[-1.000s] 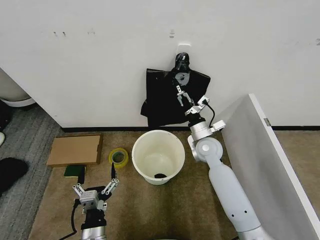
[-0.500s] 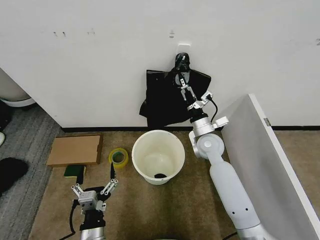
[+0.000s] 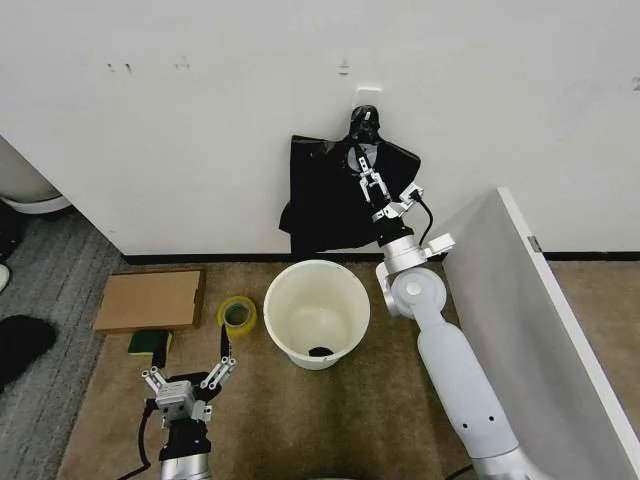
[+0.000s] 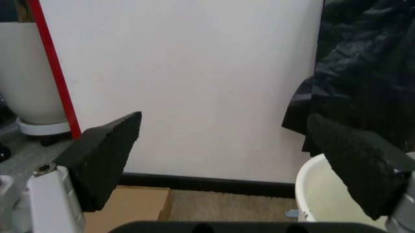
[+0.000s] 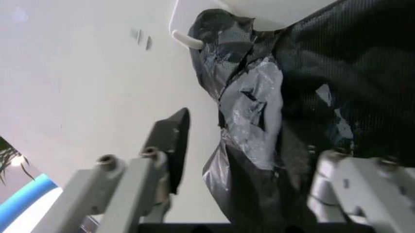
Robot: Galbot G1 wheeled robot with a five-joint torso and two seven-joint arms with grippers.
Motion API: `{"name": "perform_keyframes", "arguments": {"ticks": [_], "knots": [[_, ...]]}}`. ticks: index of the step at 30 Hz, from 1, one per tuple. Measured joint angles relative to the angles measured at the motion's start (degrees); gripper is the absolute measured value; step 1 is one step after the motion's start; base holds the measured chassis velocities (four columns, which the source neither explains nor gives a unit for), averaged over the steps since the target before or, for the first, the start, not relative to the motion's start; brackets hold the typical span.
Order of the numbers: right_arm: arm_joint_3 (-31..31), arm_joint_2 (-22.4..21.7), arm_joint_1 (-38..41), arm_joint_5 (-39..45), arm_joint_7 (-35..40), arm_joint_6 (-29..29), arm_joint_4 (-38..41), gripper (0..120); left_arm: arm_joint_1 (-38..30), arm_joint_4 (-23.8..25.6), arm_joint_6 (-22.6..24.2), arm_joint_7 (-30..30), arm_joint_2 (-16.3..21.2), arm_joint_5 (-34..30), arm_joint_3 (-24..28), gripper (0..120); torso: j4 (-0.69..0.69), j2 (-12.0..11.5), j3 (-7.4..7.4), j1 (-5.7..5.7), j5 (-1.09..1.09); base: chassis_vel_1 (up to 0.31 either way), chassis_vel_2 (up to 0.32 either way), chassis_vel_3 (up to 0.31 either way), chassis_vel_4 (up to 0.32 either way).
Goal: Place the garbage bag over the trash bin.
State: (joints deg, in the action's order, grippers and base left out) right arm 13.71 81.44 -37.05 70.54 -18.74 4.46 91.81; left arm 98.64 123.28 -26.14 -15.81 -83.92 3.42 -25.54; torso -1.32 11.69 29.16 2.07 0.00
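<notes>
Reaching for the garbage bag (image 3: 330, 205) hanging on the wall.
Right gripper (image 3: 367, 178) closing on it; must finish clamping, then carry to trash bin (image 3: 317, 313). Left gripper (image 3: 190, 378) spread, raised.

My silver right gripper (image 3: 366, 182) has black pads. The garbage bag (image 3: 325, 205) is glossy black, the trash bin (image 3: 316, 312) white, the tape roll (image 3: 237, 314) yellow.
</notes>
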Motion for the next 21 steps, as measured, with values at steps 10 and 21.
{"name": "perform_keyframes", "arguments": {"ticks": [10, 21], "knots": [[0.02, -0.12, -0.38, -1.58, 0.78, 0.09, 0.32, 8, -0.01, 0.27, 0.06, -0.01, -0.15, -0.02, 0.12, 100, 0.00, 0.00, 0.00, 0.00, 0.00, 0.000, 0.000, 0.000, 0.000], [0.01, -1.34, -1.76, -2.67, 2.05, 0.16, 2.85, 0, -0.06, 0.47, 0.09, -0.03, -0.28, 0.04, 0.30, 100, 0.00, 0.01, 0.00, 0.00, 0.00, 0.000, 0.000, 0.000, 0.000]]}}
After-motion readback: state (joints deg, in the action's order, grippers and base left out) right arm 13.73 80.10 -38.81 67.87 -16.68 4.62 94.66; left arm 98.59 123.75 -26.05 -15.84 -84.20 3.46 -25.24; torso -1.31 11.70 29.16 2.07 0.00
